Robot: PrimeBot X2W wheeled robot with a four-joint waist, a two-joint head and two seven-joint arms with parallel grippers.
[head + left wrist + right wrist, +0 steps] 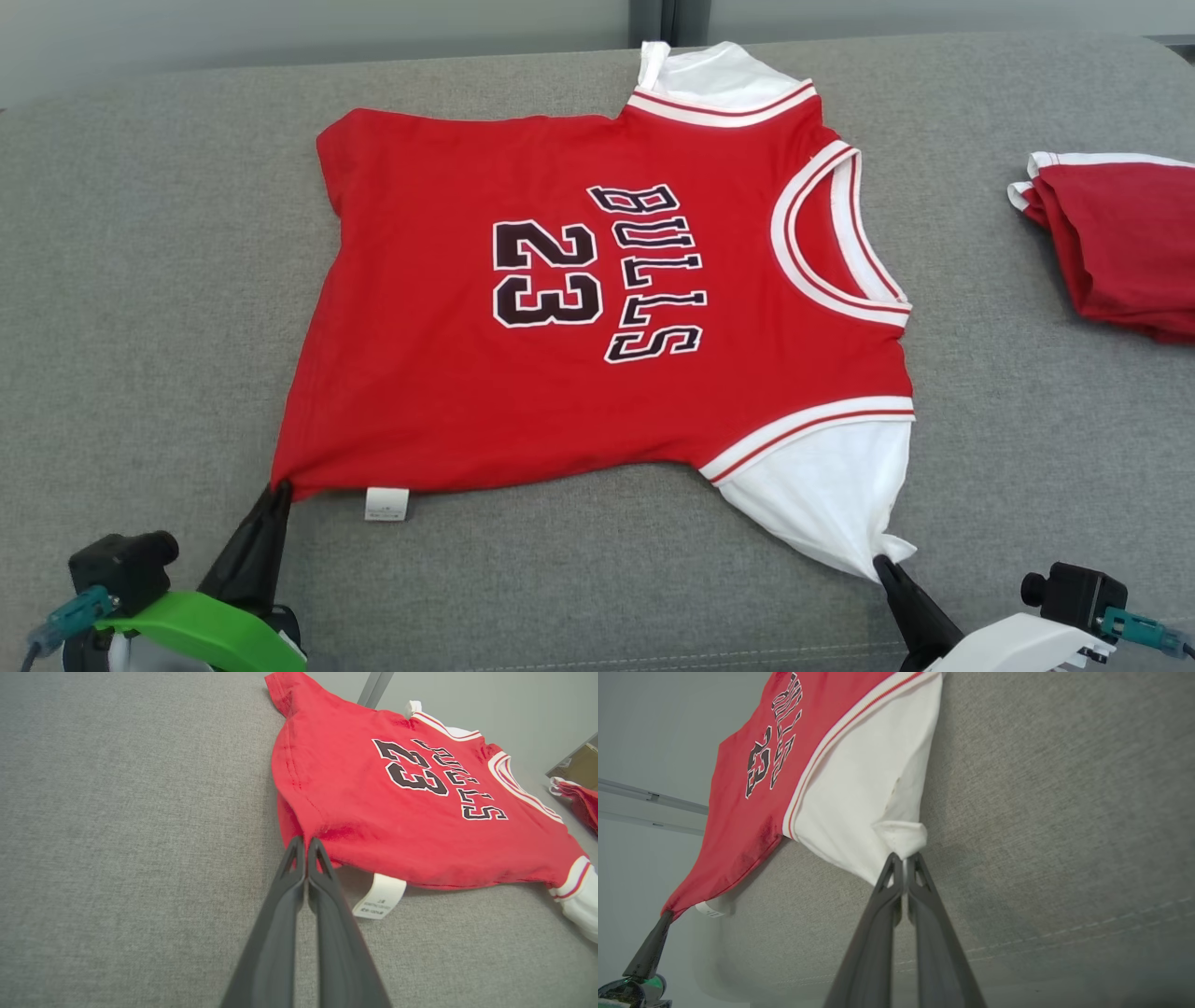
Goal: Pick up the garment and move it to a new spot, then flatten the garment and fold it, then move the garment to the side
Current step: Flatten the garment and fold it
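— How do the jaws stand?
— Both clenched. The left gripper point(278, 487) pinches the red hem corner of the jersey point(439, 392); the right gripper point(880, 560) pinches the tip of its white panel point(822, 485).
— And the jersey itself?
— Spread on the grey cushion point(140, 280), "BULLS 23" facing up, neckline toward the robot's right. A white care label point(386, 503) pokes from the near edge, near the left fingers. A smaller bunched red piece point(1120, 252) lies well apart, far right

The left gripper point(278, 490) has two long, tapered black fingers point(250, 553), with a green shell point(201, 635) behind it and a black camera block point(121, 565) with teal plug point(77, 613) alongside. The right gripper point(882, 563) matches, with a white shell point(1018, 646).
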